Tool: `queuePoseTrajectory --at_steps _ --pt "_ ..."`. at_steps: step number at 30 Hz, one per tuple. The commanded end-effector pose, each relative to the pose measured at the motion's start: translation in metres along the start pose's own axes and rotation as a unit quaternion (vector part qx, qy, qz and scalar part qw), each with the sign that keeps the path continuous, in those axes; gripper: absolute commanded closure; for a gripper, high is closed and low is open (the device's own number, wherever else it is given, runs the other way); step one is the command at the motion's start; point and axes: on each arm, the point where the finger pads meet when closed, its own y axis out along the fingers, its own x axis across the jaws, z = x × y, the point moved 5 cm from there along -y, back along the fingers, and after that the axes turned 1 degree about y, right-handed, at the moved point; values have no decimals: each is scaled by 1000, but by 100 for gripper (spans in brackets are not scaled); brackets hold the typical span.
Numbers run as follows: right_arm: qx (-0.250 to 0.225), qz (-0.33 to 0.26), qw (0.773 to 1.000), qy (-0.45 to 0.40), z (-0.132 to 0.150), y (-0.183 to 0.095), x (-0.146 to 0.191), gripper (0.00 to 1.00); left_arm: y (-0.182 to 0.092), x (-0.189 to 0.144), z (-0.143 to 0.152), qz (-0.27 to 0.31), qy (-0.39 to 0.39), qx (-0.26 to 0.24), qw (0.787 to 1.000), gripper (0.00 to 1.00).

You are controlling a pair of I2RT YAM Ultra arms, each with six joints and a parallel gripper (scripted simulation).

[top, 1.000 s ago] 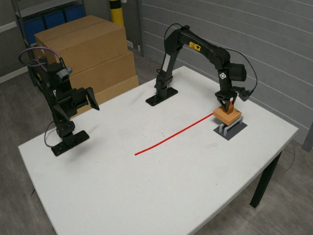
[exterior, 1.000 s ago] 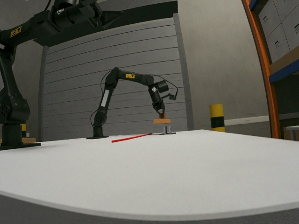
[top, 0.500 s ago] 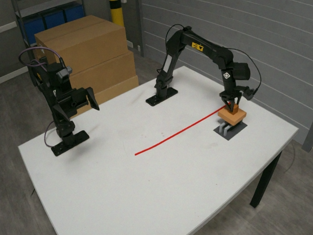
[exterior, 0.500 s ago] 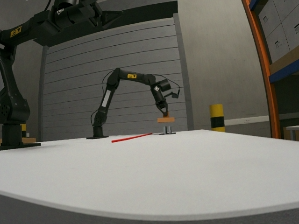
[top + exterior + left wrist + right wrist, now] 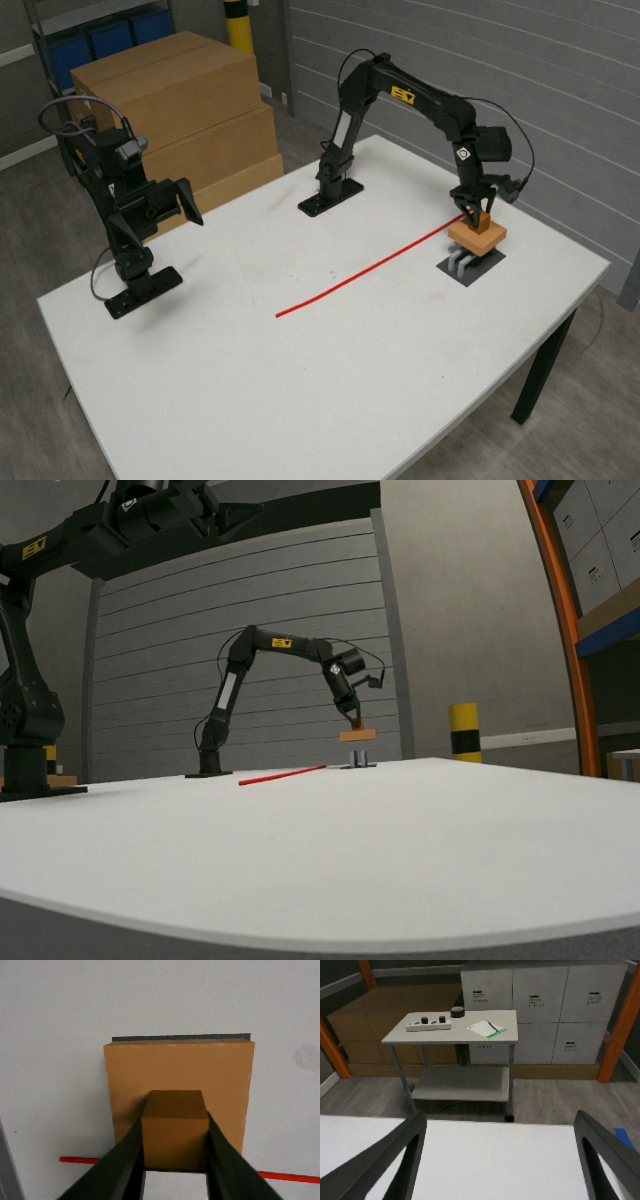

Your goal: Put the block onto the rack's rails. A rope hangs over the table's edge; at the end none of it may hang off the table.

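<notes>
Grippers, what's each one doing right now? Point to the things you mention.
Left gripper [image 5: 481, 212] [image 5: 357, 722] [image 5: 175, 1142]: closed, holding the orange block [image 5: 476, 237] [image 5: 357, 735] [image 5: 180, 1067].
Right gripper [image 5: 501, 1117]: open, holding nothing.

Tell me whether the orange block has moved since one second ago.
Yes: in the top view the orange block has shifted rightward in the picture, judged against the rack's dark base.
</notes>
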Motion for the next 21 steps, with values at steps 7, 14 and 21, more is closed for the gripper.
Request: queuePoseTrajectory --at_steps 7,14,21 --pt "-9 -5 1000 -5 -7 -7 1 0 -12 0 -12 -5 -1 -48 999 100" --pt "-9 -5 1000 -5 -7 -7 1 0 1 -3 -4 -3 1 -42 999 100" --pt "-9 -5 1000 -5 -7 -7 1 0 13 -3 -10 -1 3 -34 999 100"
